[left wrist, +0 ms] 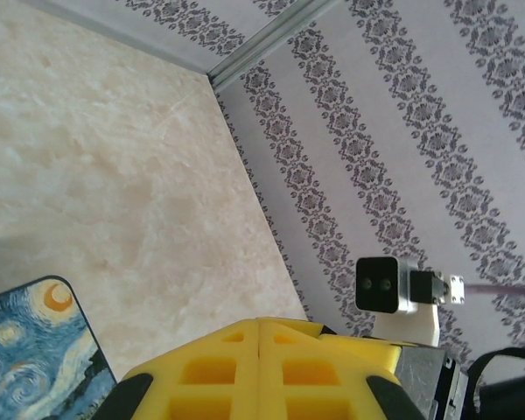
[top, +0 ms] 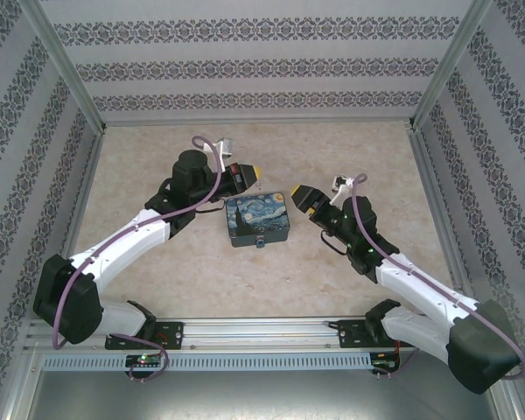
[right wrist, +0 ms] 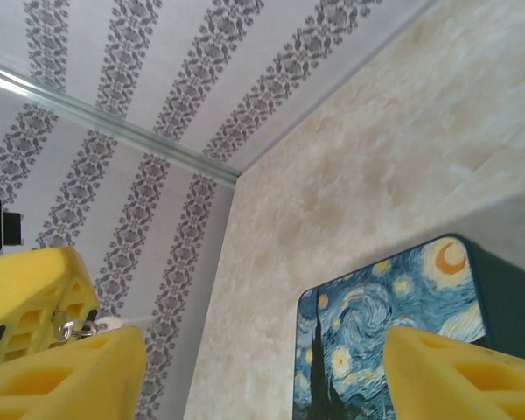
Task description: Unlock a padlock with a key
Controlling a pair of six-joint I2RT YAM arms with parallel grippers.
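left gripper (top: pixel 256 174): my jaws closed on the key (right wrist: pixel 96 325), just beyond the far edge of the tin (top: pixel 258 217) | padlock (top: pixel 262 241): at the tin near edge, mid worktop (top: pixel 245 280) | right gripper (top: pixel 297 199): my jaws wide open, empty, just right of the tin

Place: lab test booth
Walls: patterned panels (top: pixel 262 66) enclosing the table (top: pixel 376 157) on three sides
Frame: aluminium posts (top: pixel 63 66) at table's far corners

No lettering, label, brand or number can be read in any view. The tin (top: pixel 258 219) on the desk bears only a painted starry night sky; the wallpaper (top: pixel 262 70) bears only ornament.
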